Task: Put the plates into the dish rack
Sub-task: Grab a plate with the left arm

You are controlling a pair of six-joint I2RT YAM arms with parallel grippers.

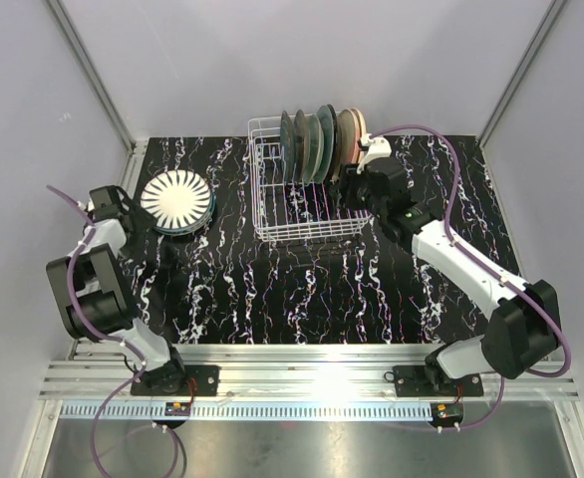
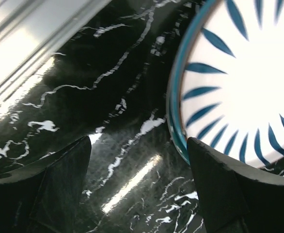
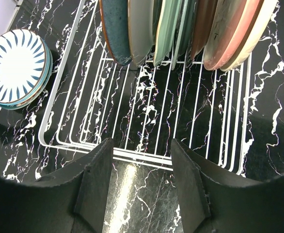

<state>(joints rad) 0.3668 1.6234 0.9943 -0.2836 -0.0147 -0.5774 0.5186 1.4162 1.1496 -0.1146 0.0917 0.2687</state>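
while left gripper point(image 2: 138, 145) and right gripper point(image 3: 142, 143) gape empty, plates point(image 1: 317, 139) stand edgewise in dish rack point(image 1: 302, 227), facing sideways.

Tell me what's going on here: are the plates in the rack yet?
Partly. Several plates stand upright at the far end of the dish rack. A short stack, topped by a white plate with blue stripes, sits on the table to the rack's left. The left gripper is open and empty beside that stack. The right gripper is open and empty over the rack's near edge.
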